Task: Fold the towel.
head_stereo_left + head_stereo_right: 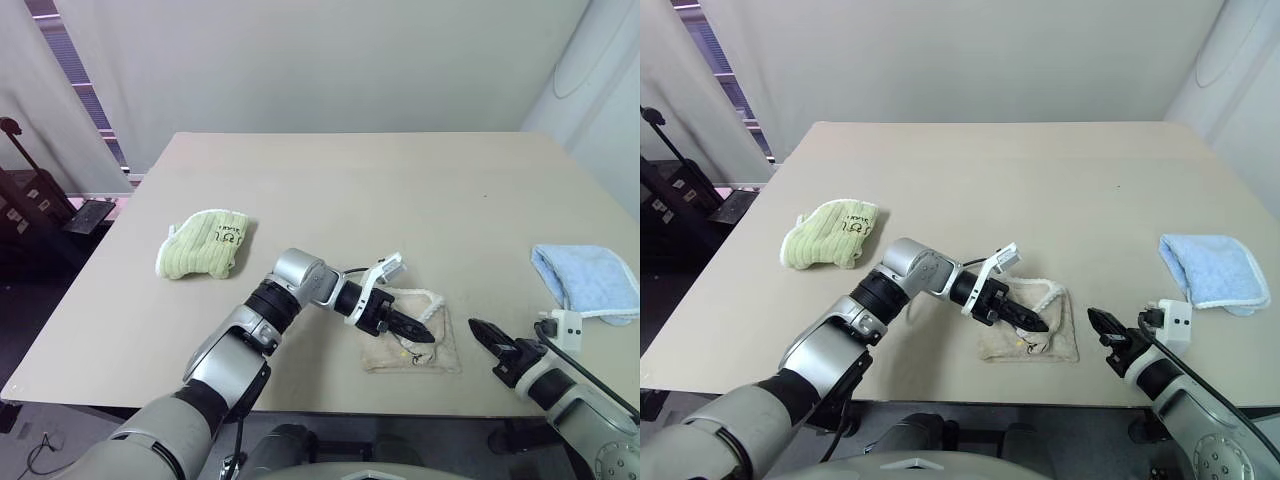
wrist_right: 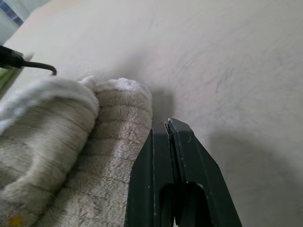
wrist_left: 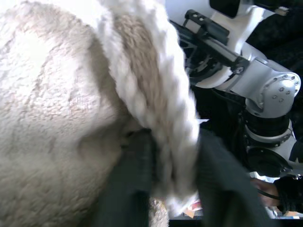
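- Three towels lie on the counter (image 1: 330,180), one of each colour: the beige towel (image 1: 415,345), a pale green one and a light blue one.
- The beige towel sits folded into a small bundle near the counter's front edge, at about 6 o'clock, with its white rope-like edging (image 3: 156,109) along the far side.
- The pale green towel (image 1: 205,245), with black writing on it, lies folded at about 9 o'clock, well apart from the beige one.
- The light blue towel (image 1: 590,280) lies folded at about 3 o'clock, near the right edge.
- The left pincer (image 1: 412,331) reaches across from the left and rests over the beige towel; its fingers stand partly apart, with the rope edging lying between them.
- The right pincer (image 1: 484,335) hovers just right of the beige towel, its fingers (image 2: 177,175) pressed together with nothing between them.
- The open counter between the three towels is bare.
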You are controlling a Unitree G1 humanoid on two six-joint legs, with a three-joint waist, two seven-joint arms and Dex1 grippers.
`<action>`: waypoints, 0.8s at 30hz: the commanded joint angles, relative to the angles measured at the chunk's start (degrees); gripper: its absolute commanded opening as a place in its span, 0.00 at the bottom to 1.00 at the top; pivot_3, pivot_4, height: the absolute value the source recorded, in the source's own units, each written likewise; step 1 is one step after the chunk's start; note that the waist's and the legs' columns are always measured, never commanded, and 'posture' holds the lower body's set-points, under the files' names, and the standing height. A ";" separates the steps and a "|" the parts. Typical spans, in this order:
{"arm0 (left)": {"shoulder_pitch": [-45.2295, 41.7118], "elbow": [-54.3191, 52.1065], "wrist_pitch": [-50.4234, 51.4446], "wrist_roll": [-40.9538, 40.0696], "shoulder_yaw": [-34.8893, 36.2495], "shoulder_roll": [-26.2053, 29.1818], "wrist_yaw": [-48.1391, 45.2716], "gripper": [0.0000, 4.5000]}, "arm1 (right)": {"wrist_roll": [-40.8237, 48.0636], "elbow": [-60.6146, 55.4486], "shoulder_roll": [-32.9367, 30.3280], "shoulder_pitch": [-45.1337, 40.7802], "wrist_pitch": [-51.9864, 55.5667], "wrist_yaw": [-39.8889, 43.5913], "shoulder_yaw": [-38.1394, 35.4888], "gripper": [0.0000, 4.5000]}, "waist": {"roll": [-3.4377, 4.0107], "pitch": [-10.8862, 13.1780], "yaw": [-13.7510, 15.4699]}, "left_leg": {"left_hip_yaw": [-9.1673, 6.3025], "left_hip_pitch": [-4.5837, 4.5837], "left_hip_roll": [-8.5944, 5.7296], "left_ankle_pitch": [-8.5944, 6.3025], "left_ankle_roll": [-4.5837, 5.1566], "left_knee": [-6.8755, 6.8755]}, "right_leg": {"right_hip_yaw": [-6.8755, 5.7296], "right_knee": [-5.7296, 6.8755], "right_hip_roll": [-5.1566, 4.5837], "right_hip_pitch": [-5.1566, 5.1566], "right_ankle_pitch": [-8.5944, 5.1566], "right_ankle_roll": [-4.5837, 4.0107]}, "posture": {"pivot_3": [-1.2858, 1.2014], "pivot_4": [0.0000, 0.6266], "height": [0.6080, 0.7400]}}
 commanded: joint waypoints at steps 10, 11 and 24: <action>3.21 -16.23 -15.87 -0.39 6.21 5.15 -7.82 0.99 | 9.61 -2.11 -0.16 -3.99 -1.99 0.64 -7.18 0.00 | 0.19 -0.11 -0.01 | 0.00 0.07 0.01 0.01 -0.01 0.02 | 0.01 0.06 0.01 0.05 0.00 -0.02 | 0.52 0.00 1.00; 2.81 -16.70 -16.28 -1.15 7.89 5.76 -7.77 0.99 | 10.53 -3.20 -0.70 -4.16 -2.14 1.07 -7.42 0.00 | 0.18 -0.11 -0.02 | 0.00 0.09 0.01 0.01 -0.01 0.02 | 0.01 0.06 0.01 0.08 0.00 -0.02 | 0.52 0.00 1.00; 7.51 -24.29 -28.91 3.02 9.29 18.68 -14.35 0.28 | 16.53 -13.05 -17.03 -13.63 1.04 7.48 1.27 0.00 | 0.13 -0.07 0.01 | 0.01 0.11 0.01 0.01 0.02 0.05 | 0.01 0.00 0.02 0.11 -0.01 -0.05 | 0.52 0.00 1.00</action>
